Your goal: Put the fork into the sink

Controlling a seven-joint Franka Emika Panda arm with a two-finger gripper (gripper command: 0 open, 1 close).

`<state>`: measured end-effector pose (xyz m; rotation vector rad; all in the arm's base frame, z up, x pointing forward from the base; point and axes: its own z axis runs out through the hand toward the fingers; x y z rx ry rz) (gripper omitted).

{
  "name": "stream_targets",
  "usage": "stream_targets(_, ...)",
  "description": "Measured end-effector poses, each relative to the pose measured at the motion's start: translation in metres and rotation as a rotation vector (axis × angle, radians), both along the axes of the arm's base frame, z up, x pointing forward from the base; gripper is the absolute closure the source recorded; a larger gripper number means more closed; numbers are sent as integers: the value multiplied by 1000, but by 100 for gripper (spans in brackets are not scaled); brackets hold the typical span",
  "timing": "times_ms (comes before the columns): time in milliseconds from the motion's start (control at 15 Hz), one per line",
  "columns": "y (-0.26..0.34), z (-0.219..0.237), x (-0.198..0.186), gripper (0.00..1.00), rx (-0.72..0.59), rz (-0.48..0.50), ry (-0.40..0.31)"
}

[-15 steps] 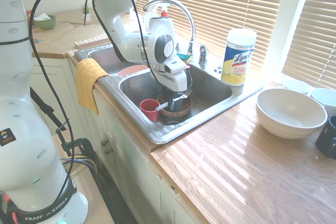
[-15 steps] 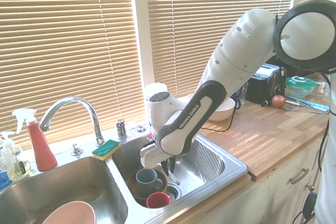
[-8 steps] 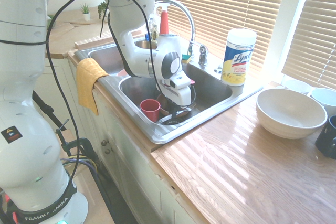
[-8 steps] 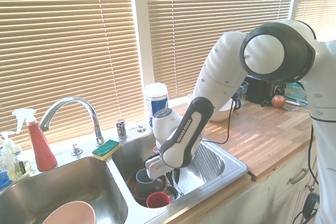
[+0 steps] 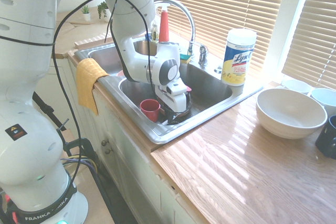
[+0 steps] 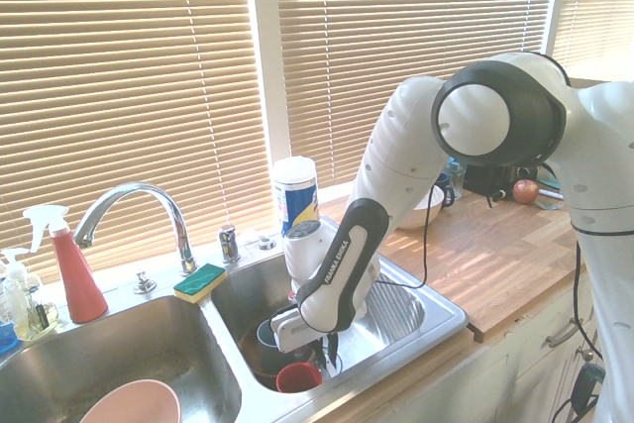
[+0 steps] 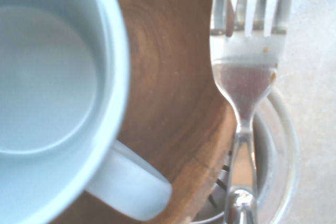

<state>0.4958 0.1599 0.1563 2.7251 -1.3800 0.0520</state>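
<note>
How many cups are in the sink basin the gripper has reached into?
2: a red cup at the basin's front, and a grey-blue mug in the brown wooden bowl under the gripper. The arm may hide others.

Small red cup [image 5: 150,108] beside a brown wooden bowl [image 7: 173,103] holding a pale blue mug [image 7: 50,77], yellow cloth [image 5: 89,80] draped over the counter edge, Lysol canister [image 5: 239,56], large white bowl [image 5: 290,112] on the wooden countertop [image 5: 236,171], red spray bottle [image 6: 74,266], green-and-yellow sponge [image 6: 200,281], pink bowl [image 6: 134,405]

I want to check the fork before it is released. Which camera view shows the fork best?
The wrist view: the slim fork with silver metal tines fills the picture from close by, over the brown wooden bowl and the sink's drain. In both exterior views the arm hides nearly all of it inside the stainless-steel sink.
</note>
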Motion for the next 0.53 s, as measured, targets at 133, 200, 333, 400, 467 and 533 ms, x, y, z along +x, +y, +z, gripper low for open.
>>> stream_targets(133,0,0,1,0,2,-3,-4)
stream_targets(200,0,1,1,0,4,-4,-7)
stream_targets(333,0,4,2,0,9,-8,-15)
stream_targets(400,1,9,3,0,11,-4,-22)
stream_targets(467,1,17,4,0,13,4,-29)
stream_targets(533,1,31,5,0,16,11,-39)
